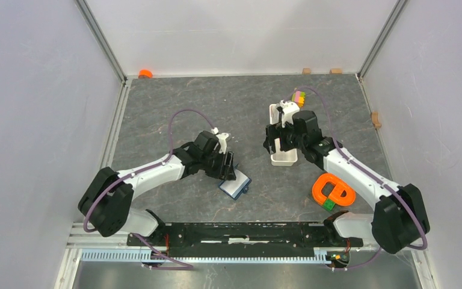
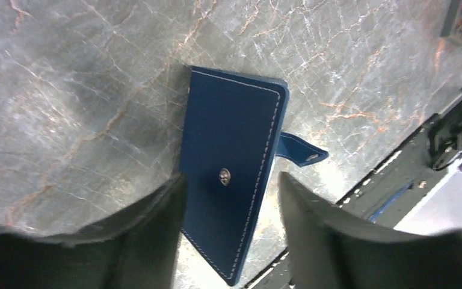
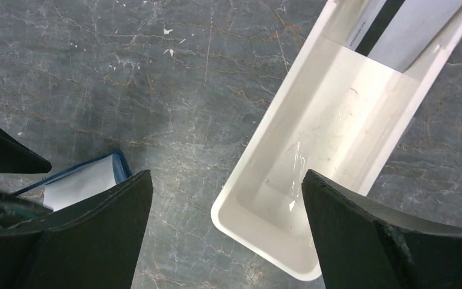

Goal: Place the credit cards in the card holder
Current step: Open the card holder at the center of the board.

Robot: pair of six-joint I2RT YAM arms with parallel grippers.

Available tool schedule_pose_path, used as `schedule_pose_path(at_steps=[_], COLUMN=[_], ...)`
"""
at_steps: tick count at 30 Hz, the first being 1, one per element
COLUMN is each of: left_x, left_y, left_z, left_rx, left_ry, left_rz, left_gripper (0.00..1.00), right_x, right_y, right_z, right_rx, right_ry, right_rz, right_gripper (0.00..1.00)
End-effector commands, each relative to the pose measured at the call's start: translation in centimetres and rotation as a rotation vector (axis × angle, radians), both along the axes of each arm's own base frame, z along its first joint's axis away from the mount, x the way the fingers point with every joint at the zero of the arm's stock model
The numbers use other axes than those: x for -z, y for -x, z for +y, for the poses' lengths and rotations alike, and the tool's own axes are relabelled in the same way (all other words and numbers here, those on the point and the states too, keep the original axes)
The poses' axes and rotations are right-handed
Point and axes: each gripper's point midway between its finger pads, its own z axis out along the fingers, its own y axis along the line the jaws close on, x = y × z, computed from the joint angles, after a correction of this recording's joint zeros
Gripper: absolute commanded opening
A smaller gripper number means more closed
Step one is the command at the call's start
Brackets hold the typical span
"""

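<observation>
The card holder point(image 1: 236, 186), a navy wallet, lies near the table's front, its pale inside showing from above. My left gripper point(image 1: 228, 169) is at its far-left edge. In the left wrist view the wallet's blue cover point(image 2: 228, 132) with a metal snap stands between the fingers of the left gripper point(image 2: 233, 177). It touches the left finger point(image 2: 156, 229), with a gap to the right one, so the jaws are open. The credit cards point(image 3: 421, 27), grey with a dark stripe, lie at the far end of the white tray point(image 3: 337, 120). My right gripper point(image 3: 226, 180) hangs wide open over the tray's near end point(image 1: 283, 159), holding nothing.
An orange ring-shaped object with a green block point(image 1: 332, 191) lies right of the tray. A yellow-pink-green block stack point(image 1: 299, 96) stands behind the tray. An orange cap point(image 1: 145, 73) sits at the back left wall. The black base rail point(image 1: 240, 232) runs along the near edge.
</observation>
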Motion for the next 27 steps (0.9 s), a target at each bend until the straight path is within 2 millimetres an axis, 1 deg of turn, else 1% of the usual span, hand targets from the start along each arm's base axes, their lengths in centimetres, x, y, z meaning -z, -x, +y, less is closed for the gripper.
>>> schedule_pose_path(at_steps=[1,3,5,6,7,8,12,15,17,18,19,21,24,27], left_x=[-0.2,0.0,0.2,0.1,0.2,0.1,0.8,0.4,0.0,-0.4,-0.4,-0.1,0.6,1.1], left_y=[-2.2,-2.0,-1.6,-1.4,-1.0,-0.7,0.7,0.9,1.1,1.0,0.7,0.8,1.1,1.6], left_z=[0.6,0.8,0.9,0.9,1.1,1.1,2.0,2.3,2.3,2.2,2.6,2.9,2.8,2.8], left_rx=[-0.111,-0.161,-0.218,-0.247,-0.268,-0.290,-0.390,-0.446,-0.464,-0.471,-0.495,-0.522,-0.551,-0.563], left_ry=[-0.072,-0.060,-0.035,-0.019,-0.009,0.011,0.070,0.117,0.153,0.177,0.177,0.186,0.246,0.285], left_rz=[-0.042,-0.029,-0.021,-0.016,-0.012,-0.010,0.010,-0.004,-0.008,-0.013,-0.029,-0.026,-0.010,0.006], left_gripper=[0.52,0.41,0.24,0.19,0.15,0.13,0.02,0.02,0.02,0.02,0.02,0.02,0.02,0.02], right_x=[-1.9,-2.1,-1.9,-1.7,-1.4,-1.1,-0.2,0.3,1.1,1.9,2.3,3.0,3.2,3.3], right_y=[-0.1,0.7,1.9,2.4,3.0,3.5,6.0,7.8,9.1,9.9,10.3,11.4,12.7,13.3], right_z=[-0.1,0.6,1.3,1.6,2.0,2.4,4.4,5.4,5.9,5.9,6.0,6.5,7.7,8.8], right_rx=[0.022,-0.014,-0.048,-0.063,-0.079,-0.092,-0.144,-0.137,-0.132,-0.120,-0.103,-0.100,-0.114,-0.102], right_ry=[-0.050,-0.097,-0.153,-0.177,-0.193,-0.198,-0.177,-0.173,-0.182,-0.177,-0.204,-0.255,-0.295,-0.301], right_rz=[-0.085,-0.076,-0.065,-0.066,-0.064,-0.060,-0.025,-0.020,-0.014,0.002,0.011,0.032,0.062,0.063], right_gripper=[0.97,0.96,0.94,0.93,0.93,0.92,0.89,0.89,0.89,0.89,0.89,0.89,0.88,0.86])
